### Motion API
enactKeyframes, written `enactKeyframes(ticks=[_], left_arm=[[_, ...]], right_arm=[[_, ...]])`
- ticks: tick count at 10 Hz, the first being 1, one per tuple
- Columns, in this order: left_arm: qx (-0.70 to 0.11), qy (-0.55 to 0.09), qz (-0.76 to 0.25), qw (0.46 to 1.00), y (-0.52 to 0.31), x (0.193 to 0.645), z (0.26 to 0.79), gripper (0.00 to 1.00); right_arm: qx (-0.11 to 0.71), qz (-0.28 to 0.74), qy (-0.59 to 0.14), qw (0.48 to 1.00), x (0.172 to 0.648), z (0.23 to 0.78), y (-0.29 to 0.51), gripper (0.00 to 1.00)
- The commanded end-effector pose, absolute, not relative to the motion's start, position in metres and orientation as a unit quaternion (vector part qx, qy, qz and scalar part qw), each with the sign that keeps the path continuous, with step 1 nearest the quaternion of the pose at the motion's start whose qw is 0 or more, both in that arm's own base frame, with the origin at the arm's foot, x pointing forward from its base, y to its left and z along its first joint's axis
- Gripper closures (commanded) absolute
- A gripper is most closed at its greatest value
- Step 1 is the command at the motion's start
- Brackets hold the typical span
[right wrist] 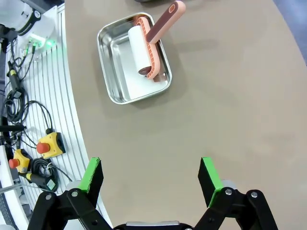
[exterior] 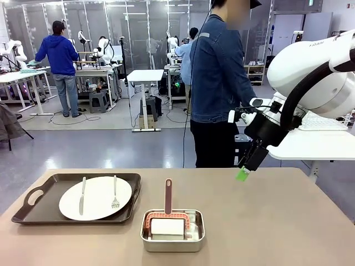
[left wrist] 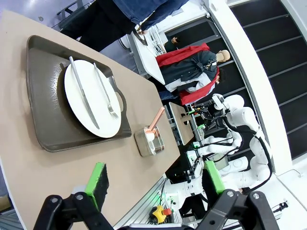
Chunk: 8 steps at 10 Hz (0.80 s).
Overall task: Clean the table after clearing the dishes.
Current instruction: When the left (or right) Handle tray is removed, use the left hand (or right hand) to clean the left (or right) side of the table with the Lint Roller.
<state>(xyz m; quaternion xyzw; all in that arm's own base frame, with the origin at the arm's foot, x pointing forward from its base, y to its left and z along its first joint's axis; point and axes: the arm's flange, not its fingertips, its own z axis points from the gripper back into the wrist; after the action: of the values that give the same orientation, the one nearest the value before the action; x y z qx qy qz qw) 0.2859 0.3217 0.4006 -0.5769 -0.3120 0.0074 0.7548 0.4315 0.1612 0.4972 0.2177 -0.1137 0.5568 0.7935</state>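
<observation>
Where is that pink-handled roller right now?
In the front view, the roller rests in the steel pan at bottom centre, just right of the dark tray.

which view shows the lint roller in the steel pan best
The right wrist view: it looks down into the pan, showing the whole lint roller. The front view shows it side-on; the left wrist view, small and distant.

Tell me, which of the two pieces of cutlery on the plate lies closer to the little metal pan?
The fork, with its prongs; the knife lies on the plate's far side from the pan.
</observation>
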Motion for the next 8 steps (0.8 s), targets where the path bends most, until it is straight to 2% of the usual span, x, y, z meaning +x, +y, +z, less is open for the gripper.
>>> enactKeyframes(ticks=[1, 3, 6, 8], left_arm=[[-0.577, -0.314, 0.008, 0.754, 0.322, 0.284, 0.401, 0.00], [-0.577, -0.314, 0.008, 0.754, 0.322, 0.284, 0.401, 0.00], [-0.577, -0.314, 0.008, 0.754, 0.322, 0.284, 0.401, 0.00], [-0.577, -0.314, 0.008, 0.754, 0.322, 0.284, 0.401, 0.00]], right_arm=[[0.217, 0.556, -0.114, 0.794, 0.432, 0.497, 0.161, 0.00], [0.170, 0.613, -0.101, 0.765, 0.464, 0.501, 0.202, 0.00], [0.125, 0.667, -0.016, 0.735, 0.504, 0.496, 0.286, 0.00], [0.092, 0.686, 0.004, 0.722, 0.518, 0.488, 0.334, 0.00]])
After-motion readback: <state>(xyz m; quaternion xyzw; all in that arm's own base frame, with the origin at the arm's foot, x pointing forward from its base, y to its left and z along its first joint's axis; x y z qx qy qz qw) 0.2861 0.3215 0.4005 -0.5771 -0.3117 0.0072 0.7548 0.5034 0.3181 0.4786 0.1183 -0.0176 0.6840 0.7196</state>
